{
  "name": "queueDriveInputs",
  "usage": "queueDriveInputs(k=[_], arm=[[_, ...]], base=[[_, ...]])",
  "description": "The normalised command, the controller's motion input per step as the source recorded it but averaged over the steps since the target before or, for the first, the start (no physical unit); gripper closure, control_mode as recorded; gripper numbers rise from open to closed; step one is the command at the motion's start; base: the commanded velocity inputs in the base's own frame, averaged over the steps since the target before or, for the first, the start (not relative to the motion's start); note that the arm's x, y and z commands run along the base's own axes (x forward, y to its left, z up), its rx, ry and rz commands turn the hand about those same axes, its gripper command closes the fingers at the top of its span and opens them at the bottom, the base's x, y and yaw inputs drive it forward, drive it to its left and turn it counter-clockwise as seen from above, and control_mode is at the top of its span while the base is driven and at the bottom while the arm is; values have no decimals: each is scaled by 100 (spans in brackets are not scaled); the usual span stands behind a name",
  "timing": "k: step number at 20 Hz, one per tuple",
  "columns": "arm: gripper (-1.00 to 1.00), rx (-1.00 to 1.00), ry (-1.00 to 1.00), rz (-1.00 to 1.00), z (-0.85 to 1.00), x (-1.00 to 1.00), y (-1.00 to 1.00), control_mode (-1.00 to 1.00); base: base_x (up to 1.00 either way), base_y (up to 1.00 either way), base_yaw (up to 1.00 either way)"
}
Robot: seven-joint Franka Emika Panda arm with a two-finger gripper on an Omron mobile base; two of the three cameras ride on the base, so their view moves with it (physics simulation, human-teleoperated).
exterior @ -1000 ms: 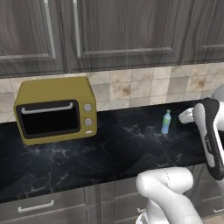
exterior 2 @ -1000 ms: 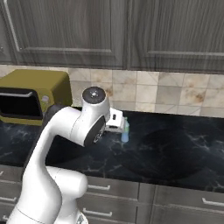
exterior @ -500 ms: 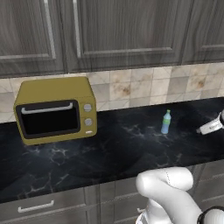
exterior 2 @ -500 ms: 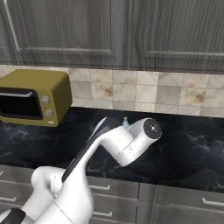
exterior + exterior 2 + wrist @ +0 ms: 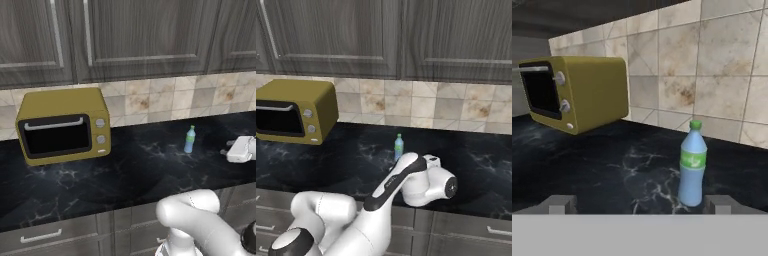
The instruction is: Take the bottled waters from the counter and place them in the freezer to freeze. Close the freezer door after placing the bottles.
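Wide-open, empty hand [image 5: 640, 205] faces the upright bottle [image 5: 692, 171], just right of centre.

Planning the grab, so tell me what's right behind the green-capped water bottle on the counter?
Behind the bottle rises the tiled backsplash; black counter lies under it. The wall strip directly behind the bottle's body is bare.

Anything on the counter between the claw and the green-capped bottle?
No. In the hand view, bare black counter lies between the open claw and the bottle.
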Motion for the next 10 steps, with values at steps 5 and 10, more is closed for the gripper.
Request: queueDriveInputs(k=[5, 10], arm=[[-100, 0, -12, 7, 0, 14, 0, -100], [-100, 1, 1, -3, -11, 68, -3, -100]], base=[[0, 0, 0], [0, 0, 0]])
